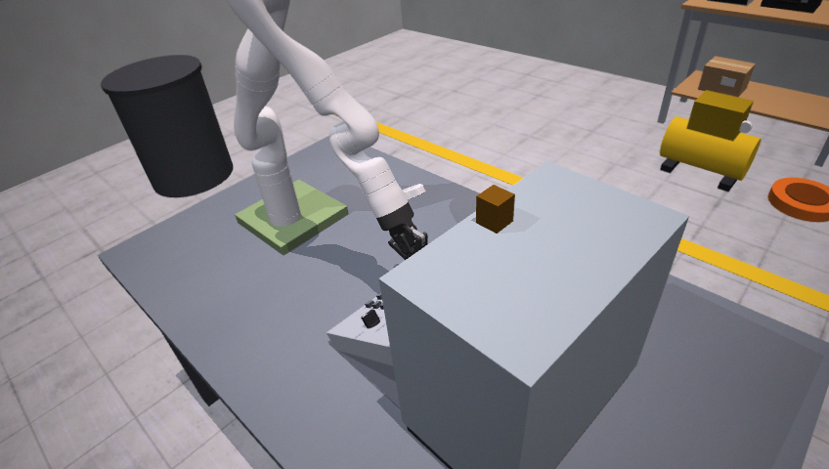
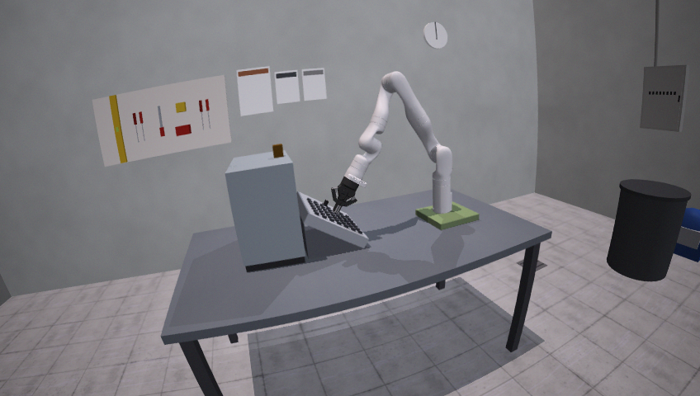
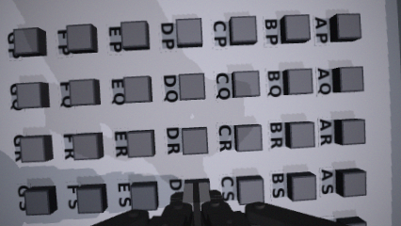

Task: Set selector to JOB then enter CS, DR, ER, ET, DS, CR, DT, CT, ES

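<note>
My gripper (image 2: 337,209) (image 3: 196,199) is shut and empty, low over the sloped key panel (image 2: 362,241) (image 3: 376,113). In the wrist view its tips cover the DS key and part of its label; touch or pressing cannot be told. Around it show the CS key (image 3: 250,189), ES key (image 3: 144,195), DR key (image 3: 194,140), ER key (image 3: 141,143) and CR key (image 3: 248,137). No key in view is lit. DT, CT and ET are out of the wrist view. A black knob (image 1: 370,318) (image 2: 325,202), apparently the selector, stands on the panel; its setting is unreadable.
The tall grey cabinet (image 1: 535,261) (image 2: 265,210) stands behind the panel and hides much of it in the top view. A brown block (image 1: 495,209) (image 2: 277,150) sits on top. Unlit neighbours include the BS key (image 3: 301,186) and FS key (image 3: 91,199).
</note>
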Controlling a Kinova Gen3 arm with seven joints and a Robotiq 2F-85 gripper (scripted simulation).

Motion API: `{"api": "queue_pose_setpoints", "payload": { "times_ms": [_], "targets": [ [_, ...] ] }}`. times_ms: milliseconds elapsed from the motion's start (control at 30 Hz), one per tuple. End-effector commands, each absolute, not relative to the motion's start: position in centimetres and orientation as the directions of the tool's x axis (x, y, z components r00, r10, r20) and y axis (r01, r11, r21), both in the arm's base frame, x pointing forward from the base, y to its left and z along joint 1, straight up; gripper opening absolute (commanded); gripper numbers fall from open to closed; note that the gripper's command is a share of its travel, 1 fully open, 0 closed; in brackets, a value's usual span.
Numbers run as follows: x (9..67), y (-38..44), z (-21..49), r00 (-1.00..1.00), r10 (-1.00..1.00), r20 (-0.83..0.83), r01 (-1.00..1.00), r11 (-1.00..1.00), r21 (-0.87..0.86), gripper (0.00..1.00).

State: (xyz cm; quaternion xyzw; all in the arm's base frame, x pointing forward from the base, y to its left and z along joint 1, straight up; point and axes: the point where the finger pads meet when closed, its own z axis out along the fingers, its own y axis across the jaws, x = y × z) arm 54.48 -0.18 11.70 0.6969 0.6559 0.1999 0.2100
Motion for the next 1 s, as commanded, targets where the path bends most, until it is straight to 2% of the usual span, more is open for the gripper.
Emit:
{"api": "queue_pose_setpoints", "payload": {
  "times_ms": [0, 967],
  "targets": [
    [54.52, -0.23, 11.76, 0.06, 0.998, 0.003, 0.829, -0.052, 0.557, 0.1],
    [54.74, -0.24, 11.44, 0.06, 0.998, 0.003, 0.829, -0.052, 0.557, 0.1]
  ]
}}
